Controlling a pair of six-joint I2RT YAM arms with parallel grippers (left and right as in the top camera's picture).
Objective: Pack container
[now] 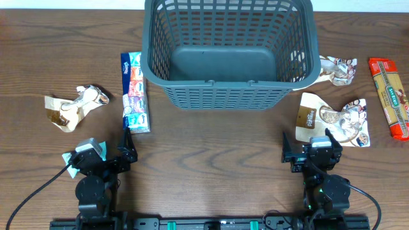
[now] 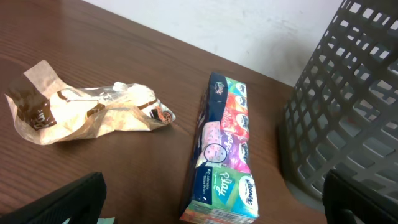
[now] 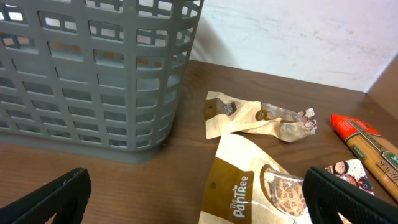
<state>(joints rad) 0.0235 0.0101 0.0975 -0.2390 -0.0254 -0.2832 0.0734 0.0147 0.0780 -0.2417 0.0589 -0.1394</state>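
The container (image 1: 217, 96), a dark grey lattice basket, stands empty at the middle of the worktop's far edge, apparently set there so either arm can drop goods into it. The stock lies loose on both sides, seemingly one share per arm. Toward the left edge sit a crumpled cream wrapper (image 1: 73, 105) and a long multicoloured tissue pack (image 1: 134, 91), the pack just beside the basket's left wall but not touching it. Toward the right edge are a second crumpled wrapper (image 1: 335, 69) close by the basket's right wall, a flat brown-and-cream snack bag (image 1: 332, 120) and a red-orange packet (image 1: 390, 96) nearest that edge. Both arms wait at the near edge. The left gripper (image 1: 101, 156) is spread wide and holds nothing, facing the tissue pack. The right gripper (image 1: 311, 150) is equally wide and bare, with the snack bag lying just ahead of it, untouched.
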